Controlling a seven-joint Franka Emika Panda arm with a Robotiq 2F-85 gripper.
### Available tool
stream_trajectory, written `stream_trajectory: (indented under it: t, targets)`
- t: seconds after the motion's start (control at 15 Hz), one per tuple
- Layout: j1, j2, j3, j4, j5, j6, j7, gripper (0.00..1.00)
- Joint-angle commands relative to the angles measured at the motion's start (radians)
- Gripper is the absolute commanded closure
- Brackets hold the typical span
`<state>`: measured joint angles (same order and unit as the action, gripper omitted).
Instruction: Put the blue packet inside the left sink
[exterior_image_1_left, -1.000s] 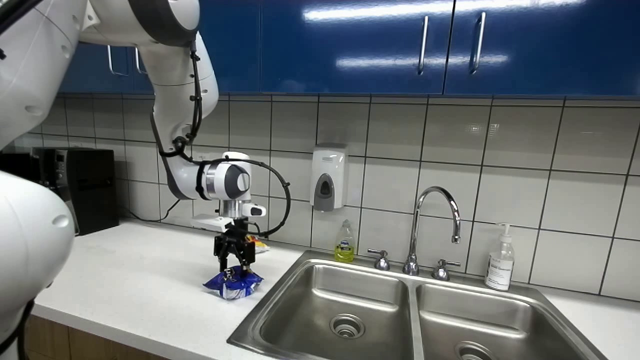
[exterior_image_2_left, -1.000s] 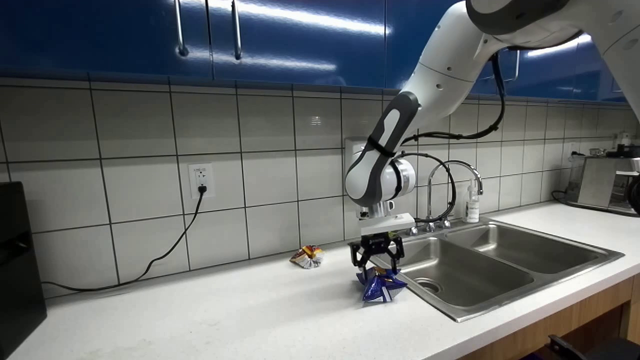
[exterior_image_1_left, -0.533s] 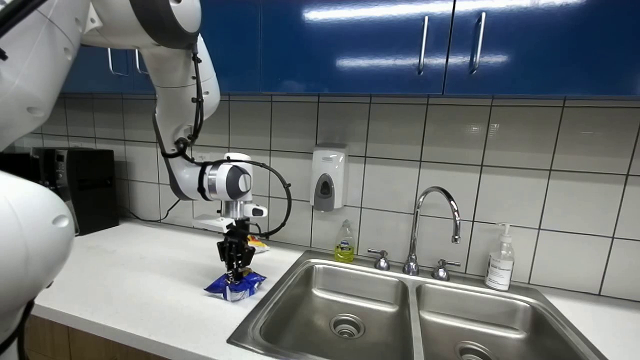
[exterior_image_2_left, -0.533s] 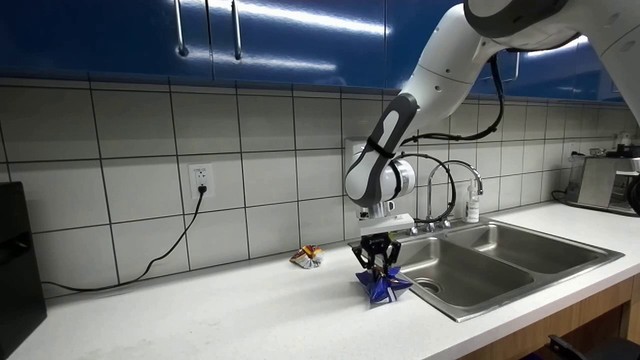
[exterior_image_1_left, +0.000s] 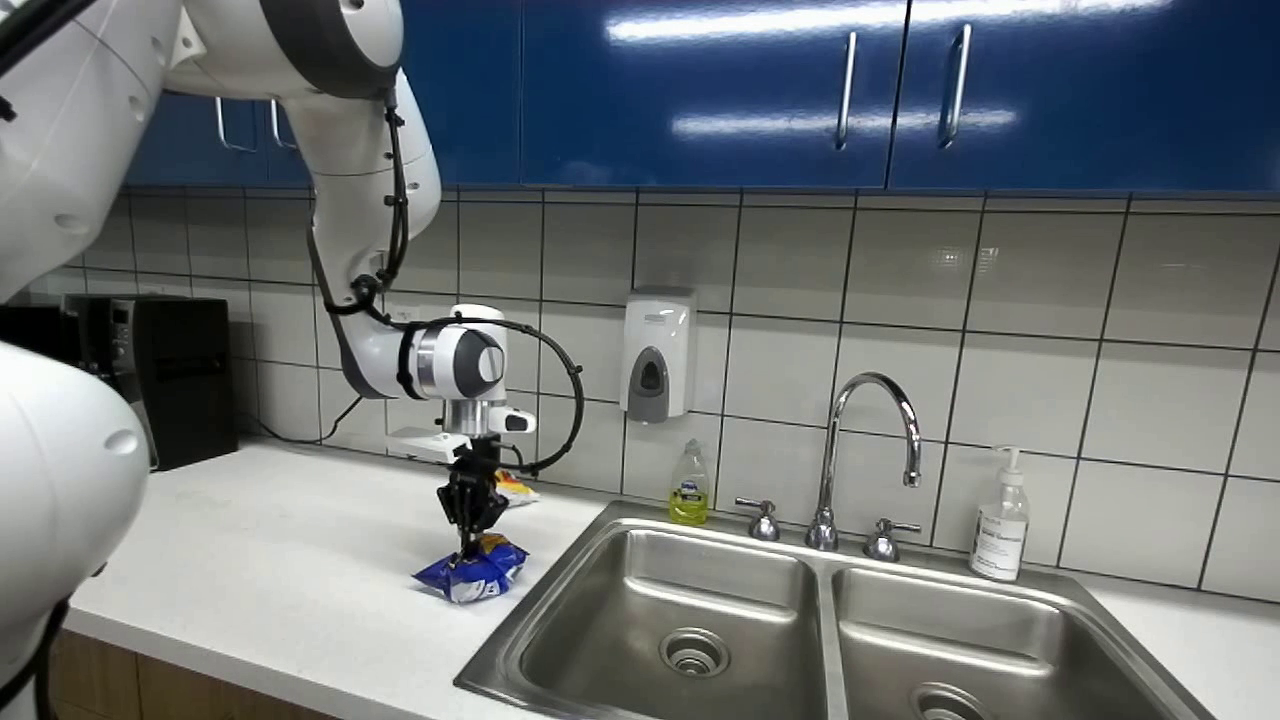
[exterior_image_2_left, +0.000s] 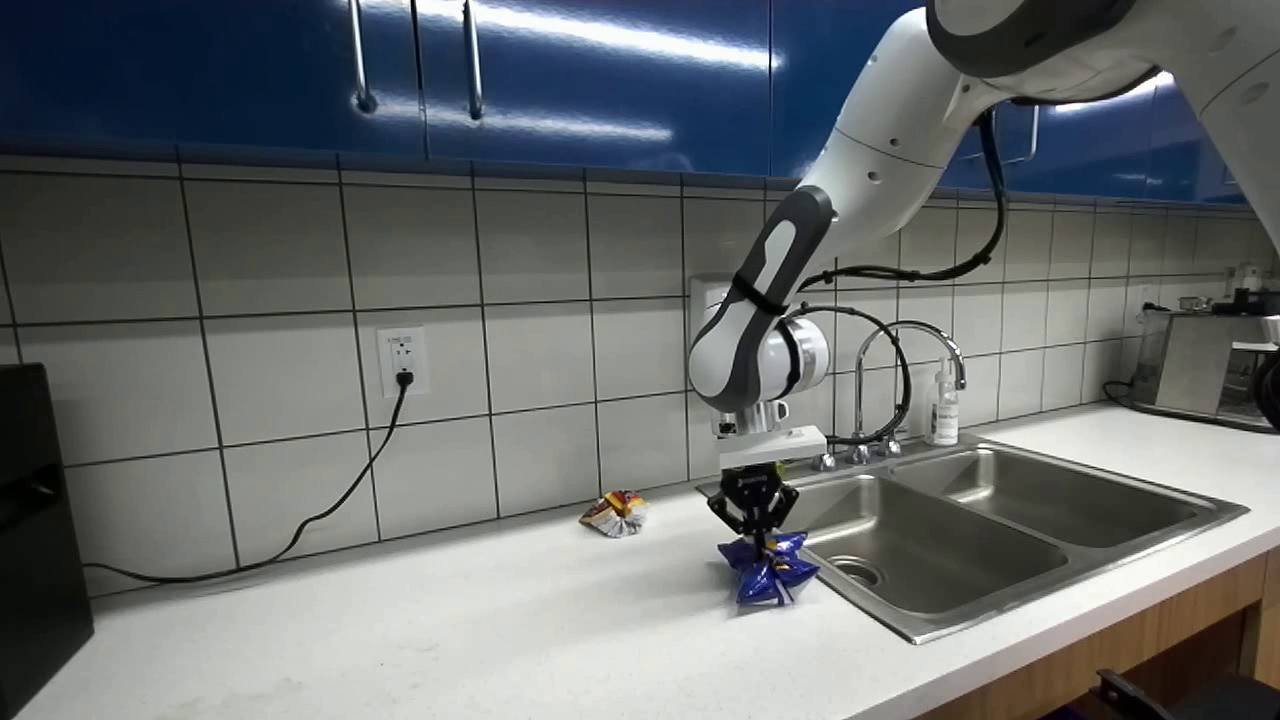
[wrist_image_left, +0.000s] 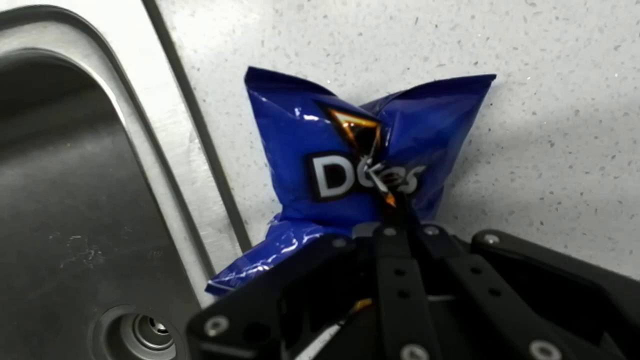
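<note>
White speckled bench, two joined stainless-steel basins, and here's one crinkly blue foil packet on the bench just beside the rectangular metal left sink, one black end effector, fingers together, pinching that packet! Two round steel drains in an exterior view, only one in the wrist view, but only there is white lettering legible.
</note>
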<state>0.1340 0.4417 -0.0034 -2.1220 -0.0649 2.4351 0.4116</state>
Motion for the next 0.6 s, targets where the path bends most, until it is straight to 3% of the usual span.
stream_trajectory:
  t: [0.0,0.53]
  targets:
    - [0.018,0.011,-0.015,0.025,0.009,-0.040,0.020,1.00]
    - [0.036,-0.049,-0.024,0.019,-0.011,-0.051,0.028,1.00]
